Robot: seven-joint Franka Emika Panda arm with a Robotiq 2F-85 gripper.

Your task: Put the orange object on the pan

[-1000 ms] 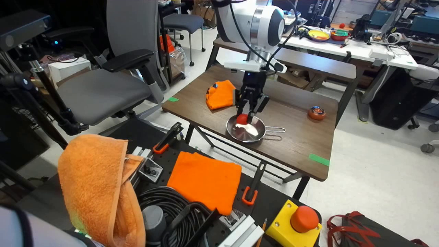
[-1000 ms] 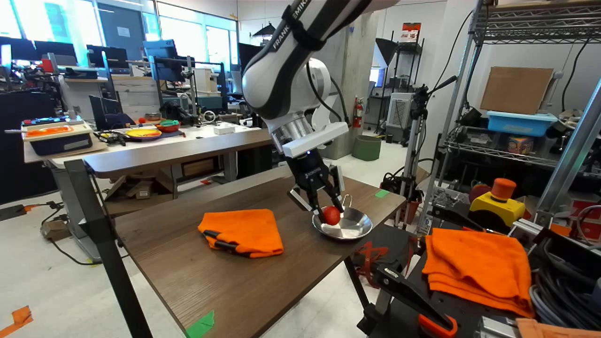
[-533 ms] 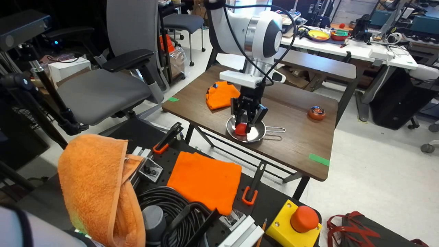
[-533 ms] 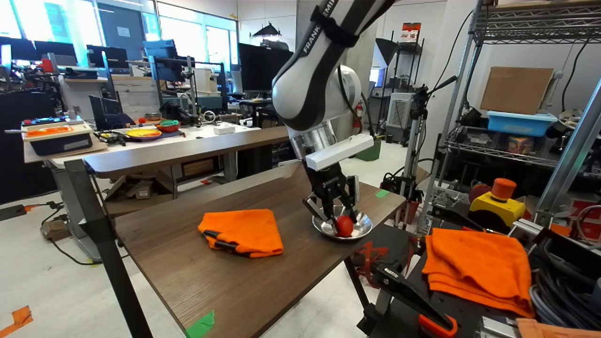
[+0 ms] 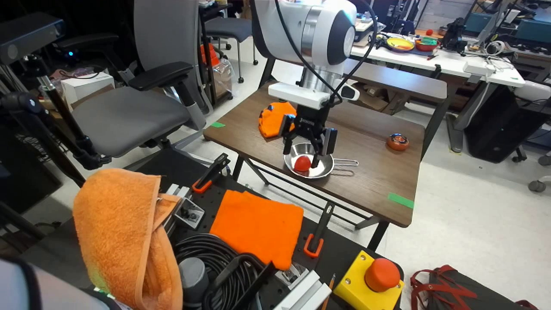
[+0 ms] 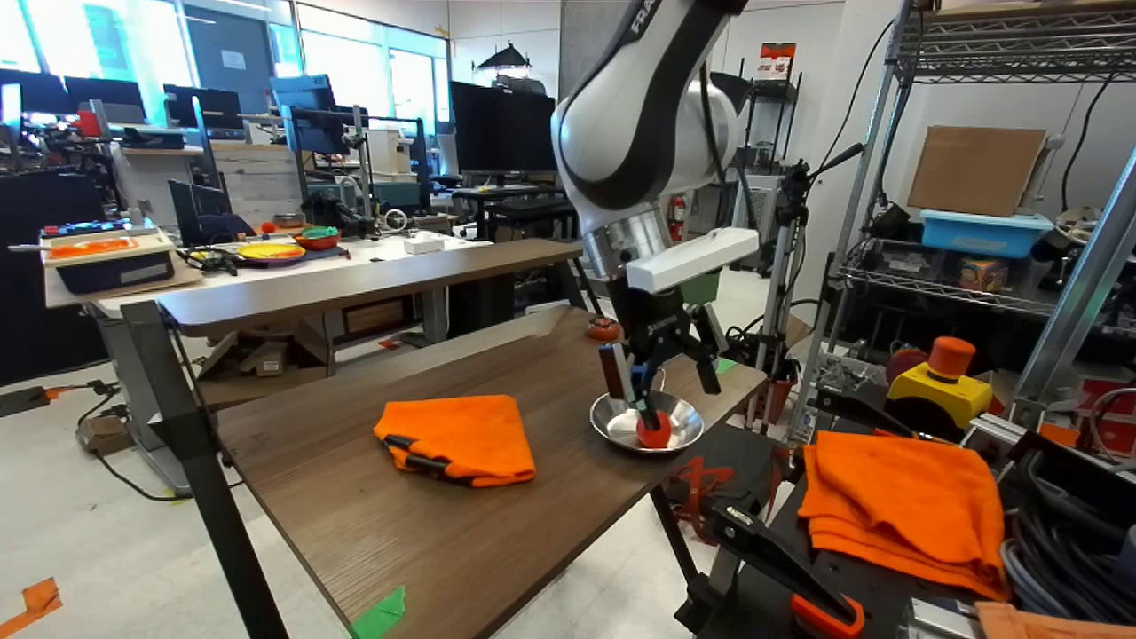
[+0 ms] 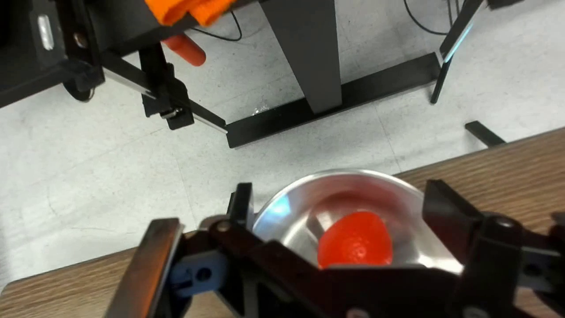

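Note:
The orange object [image 5: 302, 163], a rounded, red-orange lump, rests inside the shiny metal pan [image 5: 325, 168]. In the wrist view the orange object [image 7: 355, 240] lies on the pan's [image 7: 335, 190] bottom, its near part hidden behind the gripper's linkage. My gripper [image 5: 301, 157] is over the pan with its fingers spread wide. In the wrist view the fingers of the gripper [image 7: 342, 205] stand well apart on either side of the object, touching neither side of it there. From an exterior view, one fingertip of the gripper [image 6: 682, 404] overlaps the orange object [image 6: 654, 431]; contact cannot be told.
A folded orange cloth [image 6: 457, 439] lies on the wooden table [image 6: 426, 532]. A round orange-brown item [image 5: 397, 142] sits elsewhere on the tabletop. The pan's wire handle [image 5: 346, 162] sticks out sideways. The pan stands close to the table's edge, beside a black cart [image 5: 181, 161].
The gripper has carried the orange object down into the pan, then opened and let go of it. Its fingers have spread apart and the arm has risen slightly.

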